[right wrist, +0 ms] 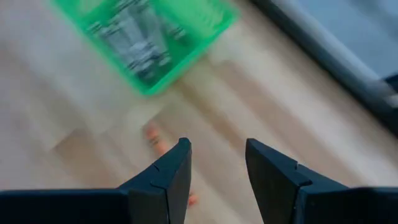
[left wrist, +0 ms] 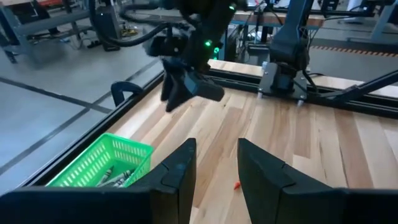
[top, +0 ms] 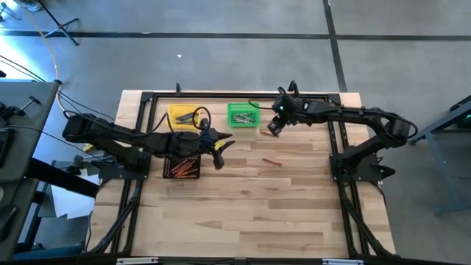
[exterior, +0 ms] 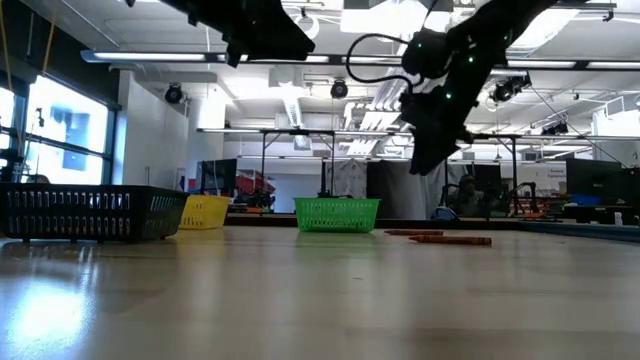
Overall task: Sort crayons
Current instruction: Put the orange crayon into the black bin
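Note:
Several grey crayons (left wrist: 115, 177) lie in the green bin (top: 243, 115) at the far middle of the table. Orange crayons (top: 182, 169) fill the black bin (top: 168, 160) on the left. A loose orange crayon (top: 272, 160) lies on the wood right of centre, and another (right wrist: 155, 140) lies close to the green bin. My left gripper (top: 224, 147) hovers open, right of the black bin, with nothing between its fingers (left wrist: 180, 171). My right gripper (top: 274, 130) hangs open above the table just right of the green bin, slanting down over that crayon, and holds nothing.
A yellow bin (top: 180, 115) stands left of the green one at the far edge. Black frame rails (top: 147, 132) run along the table's left, right and far sides. The near half of the wooden table (top: 250, 221) is bare wood.

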Action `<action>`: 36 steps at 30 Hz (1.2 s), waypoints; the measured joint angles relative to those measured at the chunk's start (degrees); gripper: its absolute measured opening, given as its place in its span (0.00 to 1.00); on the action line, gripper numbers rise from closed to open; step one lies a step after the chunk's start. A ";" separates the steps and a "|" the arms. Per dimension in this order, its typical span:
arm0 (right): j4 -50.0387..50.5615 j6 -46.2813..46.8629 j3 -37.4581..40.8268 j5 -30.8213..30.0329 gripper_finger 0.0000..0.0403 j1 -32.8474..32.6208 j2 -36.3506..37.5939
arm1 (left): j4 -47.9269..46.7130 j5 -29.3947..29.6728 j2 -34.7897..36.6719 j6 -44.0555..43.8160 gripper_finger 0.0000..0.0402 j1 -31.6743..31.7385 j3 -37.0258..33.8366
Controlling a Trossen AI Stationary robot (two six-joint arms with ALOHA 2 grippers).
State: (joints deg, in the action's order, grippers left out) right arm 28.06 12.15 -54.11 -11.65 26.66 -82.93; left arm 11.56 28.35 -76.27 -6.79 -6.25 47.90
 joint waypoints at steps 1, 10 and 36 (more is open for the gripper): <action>-0.27 -1.27 0.02 4.06 0.36 1.10 -0.51 | -0.01 0.28 0.00 0.00 0.25 -0.26 0.00; 2.90 -6.14 0.04 13.97 0.36 5.10 -10.74 | -1.01 3.14 0.00 -0.52 0.25 -1.10 0.00; -2.83 -9.58 -0.48 9.60 0.36 0.08 -20.98 | -1.10 4.53 0.00 -0.61 0.25 -1.00 -0.02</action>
State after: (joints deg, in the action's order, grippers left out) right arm 25.23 2.58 -54.59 -2.05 26.74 -103.91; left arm 10.46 32.88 -76.27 -7.40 -7.25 47.88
